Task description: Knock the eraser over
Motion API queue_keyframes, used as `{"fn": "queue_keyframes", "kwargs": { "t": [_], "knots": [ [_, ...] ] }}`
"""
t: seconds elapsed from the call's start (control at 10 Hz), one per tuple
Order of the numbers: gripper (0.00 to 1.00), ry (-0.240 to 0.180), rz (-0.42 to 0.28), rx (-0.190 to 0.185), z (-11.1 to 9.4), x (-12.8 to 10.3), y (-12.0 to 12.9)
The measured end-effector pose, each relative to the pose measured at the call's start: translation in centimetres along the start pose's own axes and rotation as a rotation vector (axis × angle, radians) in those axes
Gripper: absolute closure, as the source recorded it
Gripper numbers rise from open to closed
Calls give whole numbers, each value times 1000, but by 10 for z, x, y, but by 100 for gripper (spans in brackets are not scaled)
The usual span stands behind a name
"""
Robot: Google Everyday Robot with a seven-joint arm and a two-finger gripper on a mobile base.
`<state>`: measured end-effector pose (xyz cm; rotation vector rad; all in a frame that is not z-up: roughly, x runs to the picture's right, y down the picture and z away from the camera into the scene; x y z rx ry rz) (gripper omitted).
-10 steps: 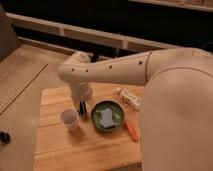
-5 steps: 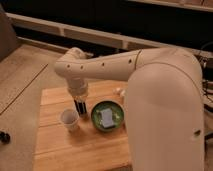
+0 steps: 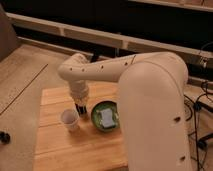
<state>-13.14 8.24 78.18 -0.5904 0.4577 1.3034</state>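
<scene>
The tool [image 3: 80, 108] has dropped a little lower over the last second and now hangs well above the wooden surface [image 3: 55, 145]. A white cup [image 3: 70, 119] sits just beside it at 8 o'clock and a green bowl [image 3: 95, 118] at 4 o'clock; the tool is pressed together. No standing eraser can be picked out: it may be hidden behind the tool, or be the pale block [image 3: 106, 117] lying in the bowl, so the knock looks imminent or just delivered.
</scene>
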Motion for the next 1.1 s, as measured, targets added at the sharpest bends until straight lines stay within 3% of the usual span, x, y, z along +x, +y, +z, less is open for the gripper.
{"fn": "queue_keyframes", "kwargs": {
  "t": [0.3,0.5,0.6,0.8,1.1],
  "knots": [
    [100,-10,-65,-34,14,-19,14],
    [100,-62,-121,-36,15,-38,21],
    [100,-108,-168,-31,12,-51,26],
    [97,-160,-230,-4,2,-63,30],
    [96,-172,-243,8,-1,-64,30]
  ]
}}
